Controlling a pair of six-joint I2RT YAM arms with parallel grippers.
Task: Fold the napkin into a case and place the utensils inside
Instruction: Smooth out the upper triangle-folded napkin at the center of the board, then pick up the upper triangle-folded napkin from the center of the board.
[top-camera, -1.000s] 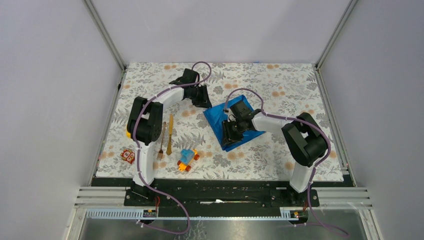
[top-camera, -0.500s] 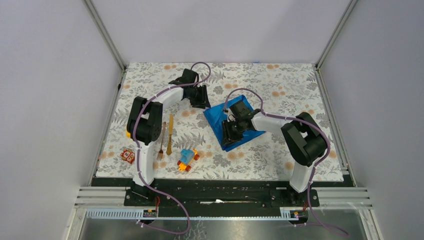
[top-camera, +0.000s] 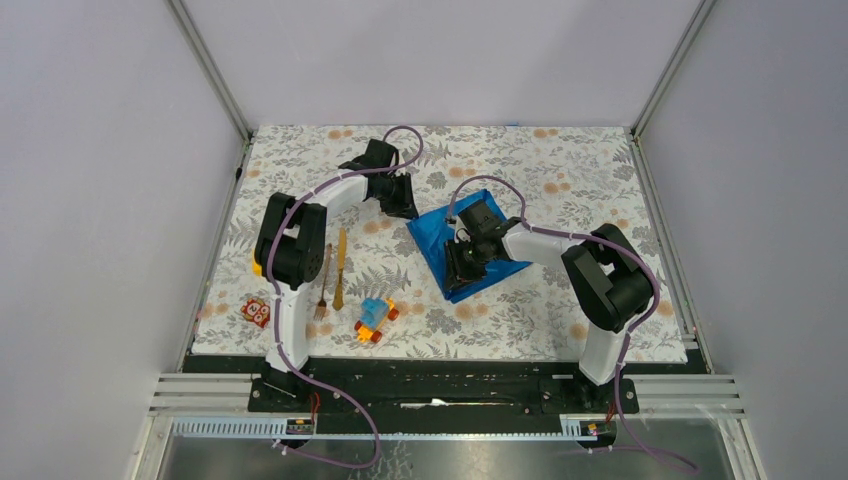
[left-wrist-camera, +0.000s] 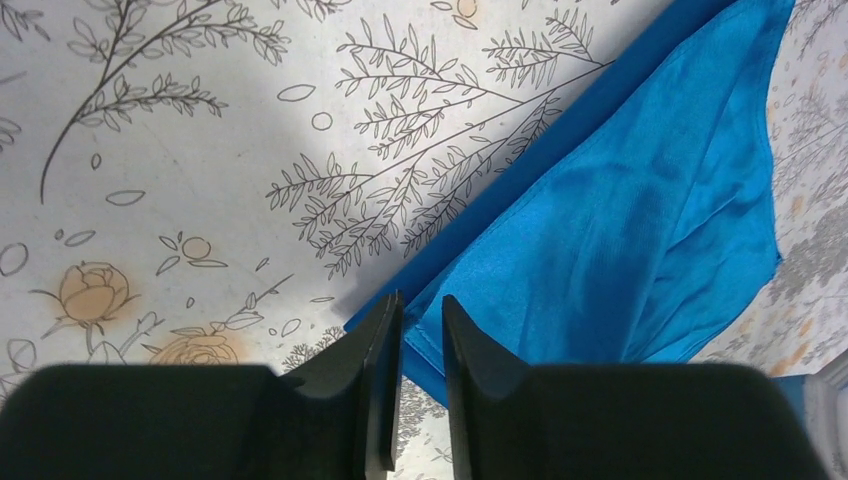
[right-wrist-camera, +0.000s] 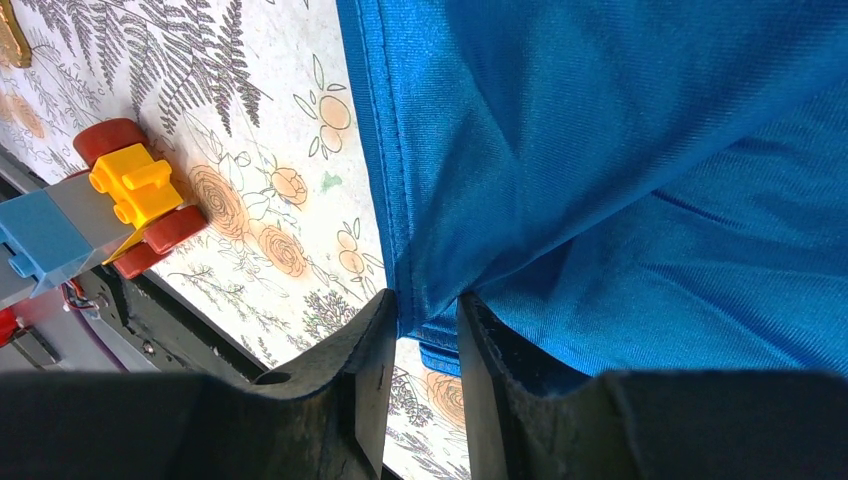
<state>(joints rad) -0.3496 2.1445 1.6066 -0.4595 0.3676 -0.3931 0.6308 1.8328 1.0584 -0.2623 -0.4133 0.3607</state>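
Note:
The blue napkin (top-camera: 430, 240) lies folded and rumpled in the middle of the flowered mat. My right gripper (top-camera: 458, 275) is over its near edge; in the right wrist view the gripper (right-wrist-camera: 428, 300) is part open around a bunched-up hem of the napkin (right-wrist-camera: 620, 150), with folds running into the jaws. My left gripper (top-camera: 405, 205) is at the napkin's far-left corner. In the left wrist view this gripper (left-wrist-camera: 420, 305) has its jaws a narrow gap apart, the corner of the napkin (left-wrist-camera: 620, 230) lying flat under the tips. The golden fork (top-camera: 323, 280) and knife (top-camera: 340, 265) lie side by side at the left.
A blue-and-orange toy car (top-camera: 375, 320) sits near the mat's front edge, also seen in the right wrist view as the toy car (right-wrist-camera: 110, 205). A red patterned block (top-camera: 256, 312) lies at the front left. Grey walls close in the table on three sides.
The left jaws have narrowed at the napkin's corner. The right gripper has closed slightly with the napkin's near edge in it. The utensils and toys have not moved.

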